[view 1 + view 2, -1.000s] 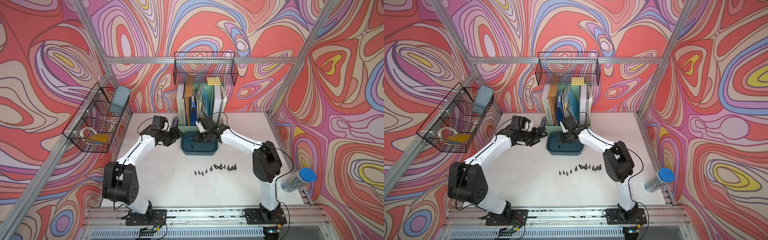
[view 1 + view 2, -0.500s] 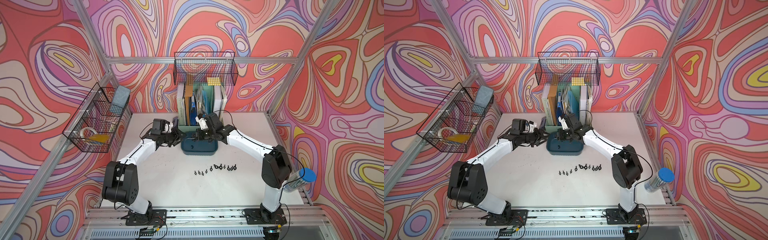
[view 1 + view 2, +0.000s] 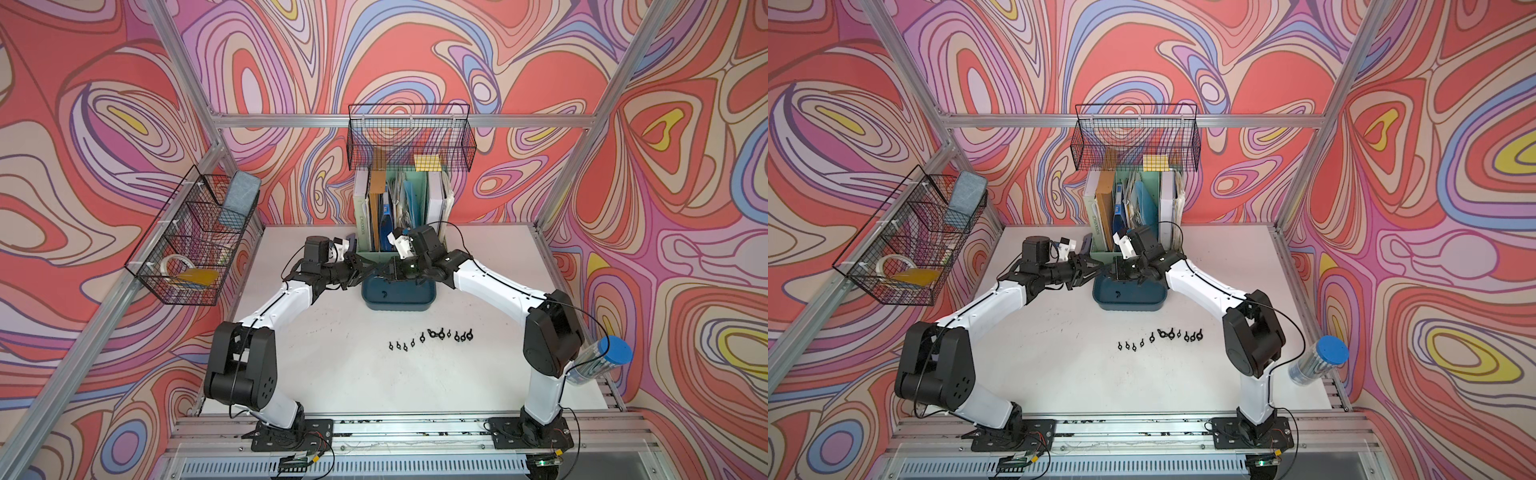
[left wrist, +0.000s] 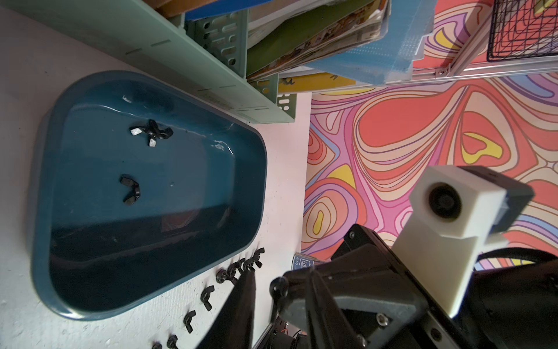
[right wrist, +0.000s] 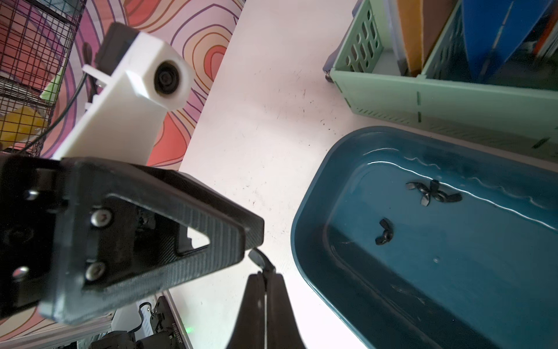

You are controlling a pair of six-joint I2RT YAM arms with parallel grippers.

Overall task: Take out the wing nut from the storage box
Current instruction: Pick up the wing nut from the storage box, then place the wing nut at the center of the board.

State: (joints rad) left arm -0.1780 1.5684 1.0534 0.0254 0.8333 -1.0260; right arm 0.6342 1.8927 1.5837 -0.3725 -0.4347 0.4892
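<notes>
The storage box [image 3: 399, 305] sits on the white table [image 3: 353, 374] with three nuts left inside: a tangled pair [image 4: 151, 135] near the back wall and a lone nut [image 4: 130, 193] closer to the middle. Just behind it stands the mint-green file holder [image 5: 468, 99], packed with folders. Above that hangs a back wire basket [image 3: 409, 141] holding a yellow block [image 3: 427, 163]. A side wire basket [image 3: 174, 291] on my left carries a tape roll [image 3: 176, 264]. In front of the box a row of wing nuts [image 3: 432, 336] lies on the table, and a blue-capped tube [image 3: 600, 361] rests at the far right edge. My right gripper [image 5: 264, 278] is pressed tight, and a wing nut [image 5: 260, 260] is pinched at the very tips of its fingers [image 5: 253, 302], up in the air over the box's back left corner. My left gripper [image 3: 365, 270] is right beside that nut. Its fingers [image 5: 181, 229] still stand a little apart and are closing, but they do not grip the nut yet. The file holder crowds in close behind the spot where the two grippers meet. A second ago my right gripper hung over the box and the left waited off to its side, a little way apart; since then they have drawn together.
</notes>
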